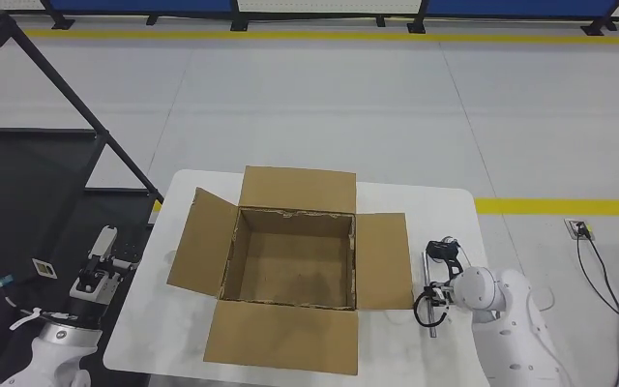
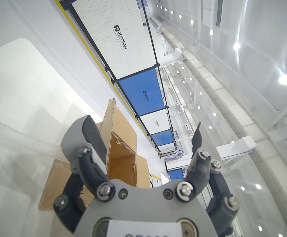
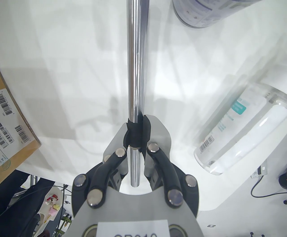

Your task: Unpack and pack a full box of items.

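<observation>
An open cardboard box [image 1: 290, 266] stands in the middle of the white table [image 1: 426, 208], its four flaps spread out and its inside bare. My right gripper [image 3: 136, 129] is shut on a shiny metal rod [image 3: 135, 67] near its middle; the rod lies along the table to the right of the box [image 3: 15, 125]. From above, the rod [image 1: 427, 271] runs beside the box's right flap, with the right gripper [image 1: 430, 302] near its middle. My left gripper [image 2: 143, 132] is open and holds nothing. It hangs off the table's left side [image 1: 100, 256], pointing up and past the box [image 2: 123, 137].
A clear plastic bottle [image 3: 237, 128] with a white label lies on the table next to the rod. A dark-labelled can [image 3: 199, 11] lies beyond the rod's far part. A black frame [image 1: 87, 135] stands to the left of the table.
</observation>
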You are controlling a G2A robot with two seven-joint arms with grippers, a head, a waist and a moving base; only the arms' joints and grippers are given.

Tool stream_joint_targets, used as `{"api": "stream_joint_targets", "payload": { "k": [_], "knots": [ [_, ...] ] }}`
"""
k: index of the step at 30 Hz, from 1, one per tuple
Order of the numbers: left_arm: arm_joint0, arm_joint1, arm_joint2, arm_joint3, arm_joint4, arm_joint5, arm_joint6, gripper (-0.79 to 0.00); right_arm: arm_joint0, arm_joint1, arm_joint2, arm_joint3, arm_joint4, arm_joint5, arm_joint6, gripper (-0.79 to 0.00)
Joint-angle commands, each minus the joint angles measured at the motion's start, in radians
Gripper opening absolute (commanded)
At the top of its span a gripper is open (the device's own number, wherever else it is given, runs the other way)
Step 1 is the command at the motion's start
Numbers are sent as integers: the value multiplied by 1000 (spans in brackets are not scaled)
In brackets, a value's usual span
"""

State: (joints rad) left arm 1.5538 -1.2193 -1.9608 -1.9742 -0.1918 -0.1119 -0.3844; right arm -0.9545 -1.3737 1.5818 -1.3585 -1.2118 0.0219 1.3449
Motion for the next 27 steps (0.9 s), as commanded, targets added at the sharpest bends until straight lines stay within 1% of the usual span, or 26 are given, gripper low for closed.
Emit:
{"api": "stream_joint_targets", "payload": {
  "k": [1, 3, 4, 5, 13, 17, 21, 27],
  "knots": [
    [0, 0, 0, 0, 0, 0, 0, 0, 3, 2, -2, 5, 3, 2, 0, -730],
    [0, 0, 0, 0, 0, 0, 0, 0, 5, 4, -4, 8, 5, 4, 2, -643],
    [0, 0, 0, 0, 0, 0, 0, 0, 6, 5, -6, 9, 6, 4, 3, -588],
    [0, 0, 0, 0, 0, 0, 0, 0, 6, 6, -7, 10, 7, 5, 3, -566],
    [0, 0, 0, 0, 0, 0, 0, 0, 0, 14, -19, 2, 17, 17, -7, -523],
    [0, 0, 0, 0, 0, 0, 0, 0, -9, 17, -22, -14, 19, 25, -25, -486],
    [0, 0, 0, 0, 0, 0, 0, 0, -19, 22, -24, -39, 21, 32, -28, -419],
    [0, 0, 0, 0, 0, 0, 0, 0, -42, 28, -20, -106, 24, 43, -50, -397]
  ]
}}
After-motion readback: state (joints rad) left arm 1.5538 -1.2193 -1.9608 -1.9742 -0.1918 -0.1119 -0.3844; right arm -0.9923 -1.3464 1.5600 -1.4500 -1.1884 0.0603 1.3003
